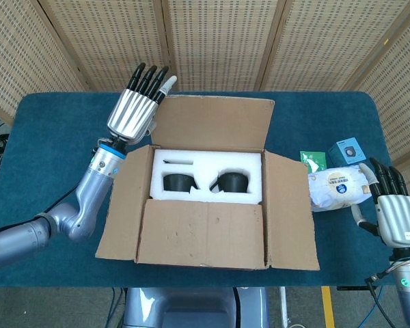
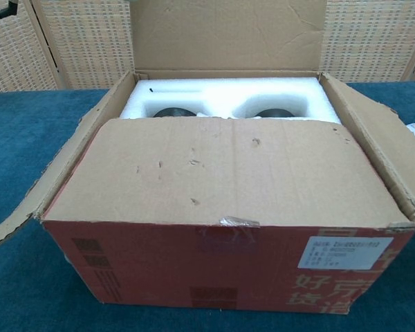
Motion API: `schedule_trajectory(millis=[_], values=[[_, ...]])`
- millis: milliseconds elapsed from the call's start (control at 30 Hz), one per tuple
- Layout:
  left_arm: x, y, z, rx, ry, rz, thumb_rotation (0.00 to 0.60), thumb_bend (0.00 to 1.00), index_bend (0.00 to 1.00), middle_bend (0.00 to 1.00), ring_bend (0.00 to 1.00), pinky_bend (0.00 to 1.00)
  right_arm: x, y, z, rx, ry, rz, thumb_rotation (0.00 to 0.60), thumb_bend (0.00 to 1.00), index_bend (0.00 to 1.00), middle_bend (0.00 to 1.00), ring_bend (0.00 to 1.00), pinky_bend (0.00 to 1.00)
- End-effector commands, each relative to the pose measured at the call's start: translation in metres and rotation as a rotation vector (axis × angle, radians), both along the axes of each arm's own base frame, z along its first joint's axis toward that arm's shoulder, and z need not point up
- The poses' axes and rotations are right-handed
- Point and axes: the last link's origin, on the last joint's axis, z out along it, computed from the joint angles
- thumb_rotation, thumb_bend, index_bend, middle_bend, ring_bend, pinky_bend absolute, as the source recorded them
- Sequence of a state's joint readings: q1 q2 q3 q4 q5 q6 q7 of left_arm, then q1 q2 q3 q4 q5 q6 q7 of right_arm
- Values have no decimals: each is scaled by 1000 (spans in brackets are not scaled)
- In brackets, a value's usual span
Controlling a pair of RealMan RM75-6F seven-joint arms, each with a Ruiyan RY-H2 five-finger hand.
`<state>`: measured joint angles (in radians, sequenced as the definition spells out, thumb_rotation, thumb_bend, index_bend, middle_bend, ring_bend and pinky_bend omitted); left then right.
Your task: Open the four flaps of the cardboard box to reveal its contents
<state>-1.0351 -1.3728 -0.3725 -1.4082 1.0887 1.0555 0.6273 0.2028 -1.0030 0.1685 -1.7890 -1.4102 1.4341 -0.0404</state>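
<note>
The cardboard box (image 1: 205, 232) stands mid-table, red-printed on its front (image 2: 221, 266). Its far flap (image 1: 213, 121) leans back, raised (image 2: 228, 34). Both side flaps (image 1: 121, 205) (image 1: 290, 212) splay outward. The near flap (image 1: 201, 234) still lies flat over the front half (image 2: 221, 169). White foam (image 1: 205, 164) with two dark round items (image 1: 178, 182) (image 1: 229, 182) shows inside. My left hand (image 1: 135, 109) hovers open, fingers straight, by the far flap's left edge; whether it touches is unclear. My right hand (image 1: 391, 208) is open at the table's right edge, holding nothing.
A white crumpled bag (image 1: 338, 186), a small teal box (image 1: 347, 150) and a green packet (image 1: 313, 160) lie right of the box, close to my right hand. The blue tablecloth (image 1: 55, 150) is bare to the left. Wicker screens (image 1: 212, 41) stand behind.
</note>
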Motion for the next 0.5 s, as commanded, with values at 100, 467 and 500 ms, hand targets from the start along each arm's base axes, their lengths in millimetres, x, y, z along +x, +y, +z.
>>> schedule_trajectory(millis=[100,467,500], values=[[-4,-7,7,-39,-49,18,600,213,0,0,0,0,1,1,0,0,1,3,600,440,0,0,0,0],[-17,-42,16,-310,-208,86,600,288,51,0,0,0,3,4,0,1,1,2,600,440,0,0,0,0],[-18,-45,17,-339,-222,95,600,295,74,0,0,0,3,4,-1,3,0,2,600,440,0,0,0,0]])
